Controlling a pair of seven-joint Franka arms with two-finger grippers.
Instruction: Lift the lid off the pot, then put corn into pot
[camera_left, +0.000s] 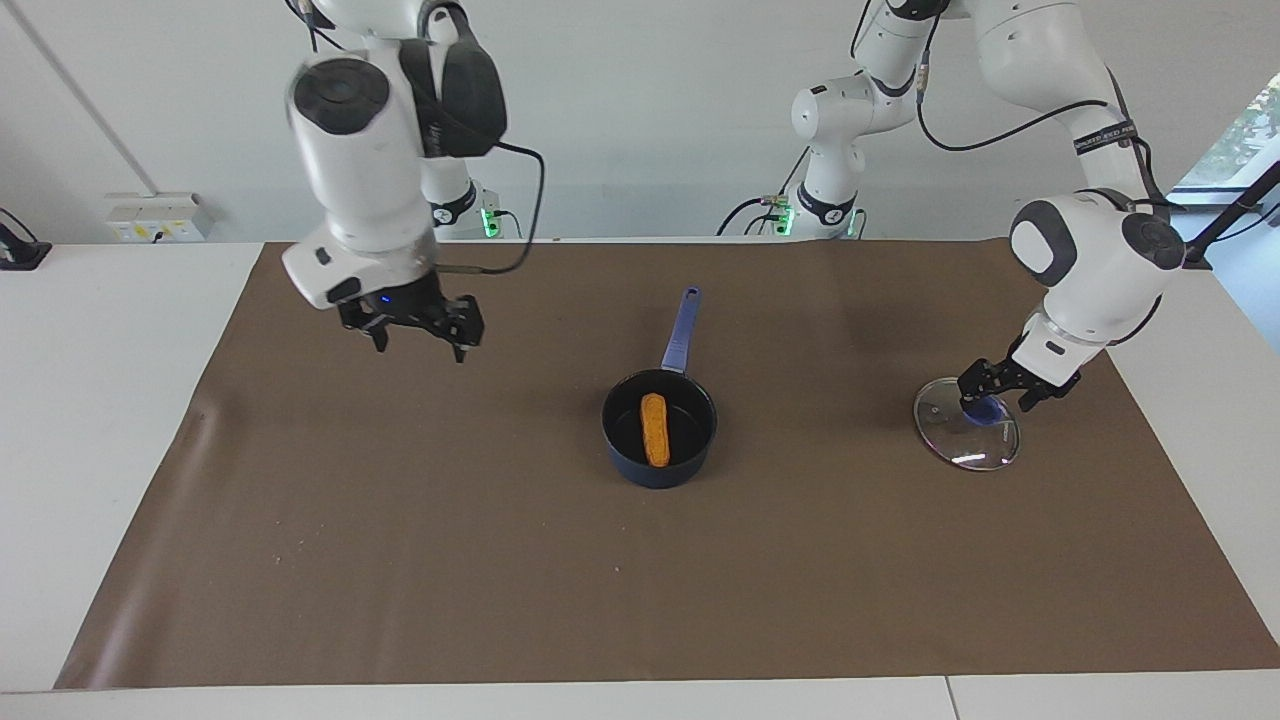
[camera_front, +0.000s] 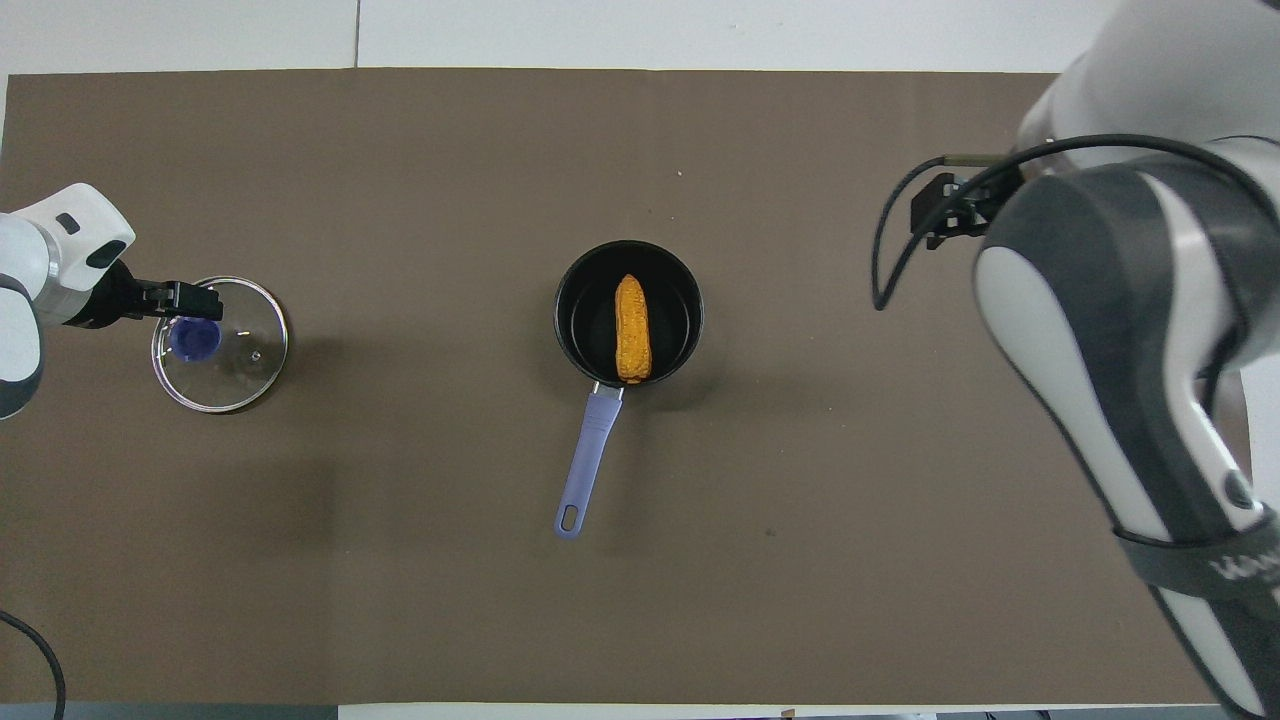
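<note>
The dark blue pot (camera_left: 660, 430) stands at the middle of the mat, its blue handle (camera_left: 680, 330) pointing toward the robots. The yellow-orange corn (camera_left: 655, 428) lies inside it, also seen in the overhead view (camera_front: 631, 328). The glass lid (camera_left: 966, 424) lies flat on the mat toward the left arm's end, apart from the pot (camera_front: 628, 312). My left gripper (camera_left: 997, 395) is low over the lid (camera_front: 220, 345), its fingers open above and to one side of the blue knob (camera_left: 984, 411). My right gripper (camera_left: 420, 342) hangs open and empty above the mat toward the right arm's end.
A brown mat (camera_left: 640, 580) covers most of the white table (camera_left: 90, 420). The right arm's bulk fills one side of the overhead view and hides most of its gripper there.
</note>
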